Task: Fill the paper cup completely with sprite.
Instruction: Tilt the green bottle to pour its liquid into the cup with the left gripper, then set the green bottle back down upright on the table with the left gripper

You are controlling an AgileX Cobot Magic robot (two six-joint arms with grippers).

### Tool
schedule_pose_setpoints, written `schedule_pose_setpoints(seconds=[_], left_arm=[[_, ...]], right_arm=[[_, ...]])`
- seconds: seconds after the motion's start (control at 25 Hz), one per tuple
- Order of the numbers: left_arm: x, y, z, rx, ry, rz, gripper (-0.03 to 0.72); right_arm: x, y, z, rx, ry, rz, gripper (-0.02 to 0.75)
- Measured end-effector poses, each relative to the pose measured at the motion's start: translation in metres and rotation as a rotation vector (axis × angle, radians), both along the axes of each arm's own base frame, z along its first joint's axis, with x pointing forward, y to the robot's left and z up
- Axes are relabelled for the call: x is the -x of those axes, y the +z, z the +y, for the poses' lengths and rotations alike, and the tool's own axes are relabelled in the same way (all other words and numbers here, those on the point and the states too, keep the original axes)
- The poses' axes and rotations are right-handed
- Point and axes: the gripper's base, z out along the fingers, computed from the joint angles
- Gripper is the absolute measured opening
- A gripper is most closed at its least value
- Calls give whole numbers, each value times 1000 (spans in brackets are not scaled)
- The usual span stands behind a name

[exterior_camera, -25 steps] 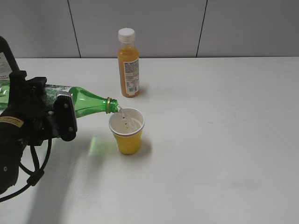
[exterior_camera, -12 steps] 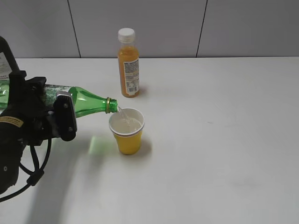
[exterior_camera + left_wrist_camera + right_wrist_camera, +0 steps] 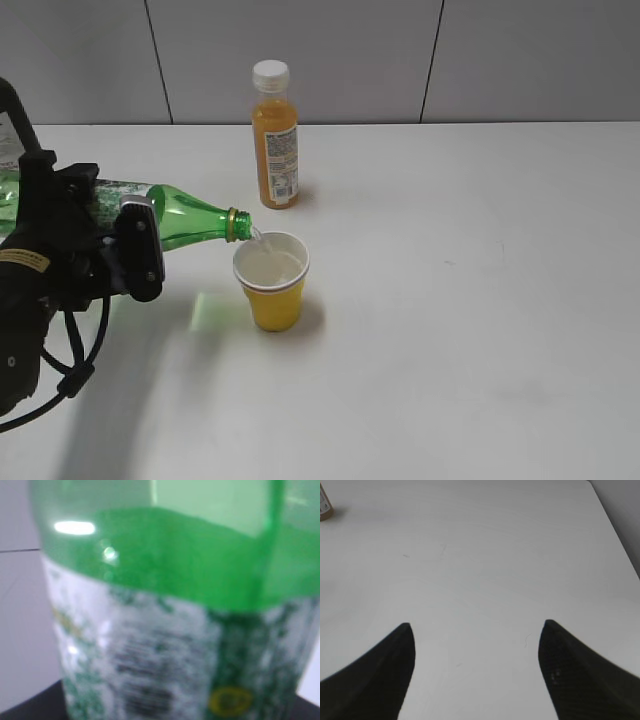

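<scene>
The yellow paper cup [image 3: 272,282] stands upright on the white table, holding clear liquid up to near its white rim. My left gripper [image 3: 128,248] is shut on the green sprite bottle [image 3: 190,219], held tipped almost level, its open mouth over the cup's left rim. A thin clear stream runs from the mouth into the cup. The bottle [image 3: 165,605] fills the left wrist view, green plastic above the grey-white label. My right gripper [image 3: 475,645] is open and empty over bare table; it does not show in the exterior view.
An orange juice bottle [image 3: 274,137] with a white cap stands upright behind the cup, near the back wall. Its base shows at the top left corner of the right wrist view [image 3: 324,505]. White table [image 3: 470,300] extends to the right of the cup.
The liquid in the cup has risen, covering the dark specks inside. The bottle and left arm have stayed almost still. The stream keeps running.
</scene>
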Motion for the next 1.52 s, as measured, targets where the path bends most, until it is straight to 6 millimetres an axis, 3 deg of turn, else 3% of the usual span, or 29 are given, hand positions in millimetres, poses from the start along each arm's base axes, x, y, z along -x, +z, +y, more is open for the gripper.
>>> schedule_pose_setpoints(seconds=[0.48,0.8,1.24,1.52], left_arm=[[0,0,0,30,5,-5,455],[-1,1,-4,219,3,-34,455],[-1,1,-6,878,127,-97,455],[-1,1,-6,1390,250,-146,455]], right_arm=[[0,0,0,0,0,0,594],[0,0,0,0,0,0,594],[0,0,0,0,0,0,594],[0,0,0,0,0,0,594]])
